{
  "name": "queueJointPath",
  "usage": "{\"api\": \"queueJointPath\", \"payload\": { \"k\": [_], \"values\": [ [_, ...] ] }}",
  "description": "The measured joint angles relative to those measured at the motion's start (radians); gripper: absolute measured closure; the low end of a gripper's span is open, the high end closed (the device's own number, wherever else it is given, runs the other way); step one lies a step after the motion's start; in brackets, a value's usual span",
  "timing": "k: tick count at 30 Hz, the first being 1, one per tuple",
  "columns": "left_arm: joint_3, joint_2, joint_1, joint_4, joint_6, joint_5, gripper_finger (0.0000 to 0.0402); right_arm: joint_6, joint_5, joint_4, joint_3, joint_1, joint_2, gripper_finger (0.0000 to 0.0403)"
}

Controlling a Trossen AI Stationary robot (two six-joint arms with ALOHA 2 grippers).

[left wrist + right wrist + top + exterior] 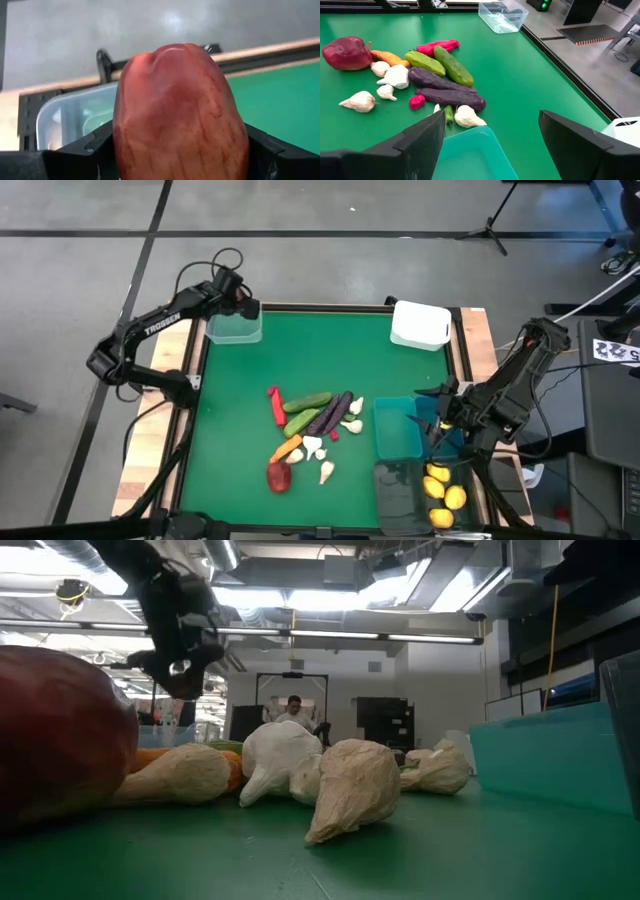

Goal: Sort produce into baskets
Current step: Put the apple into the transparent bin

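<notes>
High view shows the left end effector [243, 308] poised over the clear rectangular plastic basket [234, 329] at the far left corner of the green tabletop [240, 410]. The left wrist view fills with a dark red round toy fruit [177, 115] clamped between the two dark fingers [82, 150], with that clear basket directly beyond it. So the step in hand looks like a delivery: the fruit is carried and waits above its bin.

The next move, as I judge it, calls for lowering a little so the fruit clears the basket rim, then spreading the fingers to let it drop inside.

The right end effector [490, 135] stands wide and empty at the right side of the tabletop, over a teal translucent basket [470, 155]. Just on the near side of it lies a dark smoky basket [425, 495] holding yellow toy lemons [445, 495].

Much remains unsorted in a heap at mid-tabletop: green cucumbers [440, 62], purple eggplants [447, 90], a red pepper [437, 46], an orange carrot [390, 57], white garlic bulbs [395, 76] and another dark red fruit [347, 52]. A white basket [420, 325] sits at the far right corner.
</notes>
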Motion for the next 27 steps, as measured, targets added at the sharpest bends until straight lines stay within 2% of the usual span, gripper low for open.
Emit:
{"api": "queueJointPath", "payload": {
  "k": [7,15,21,27],
  "values": [
    [-0.097,0.008,0.056,0.046,-0.064,-0.011,0.0126,-0.001,0.000,0.000,0.000,0.000,0.000,0.0084],
    [-0.118,0.017,0.046,0.097,-0.098,-0.072,0.0126,-0.001,-0.008,0.000,0.000,0.000,0.000,0.0084],
    [-0.118,0.017,0.046,0.100,-0.058,-0.059,0.0122,-0.001,-0.020,0.000,0.000,0.000,0.000,0.0084],
    [-0.118,0.017,0.046,0.100,-0.010,-0.018,0.0096,-0.001,-0.041,0.000,0.000,0.000,0.000,0.0084]
  ]
}}
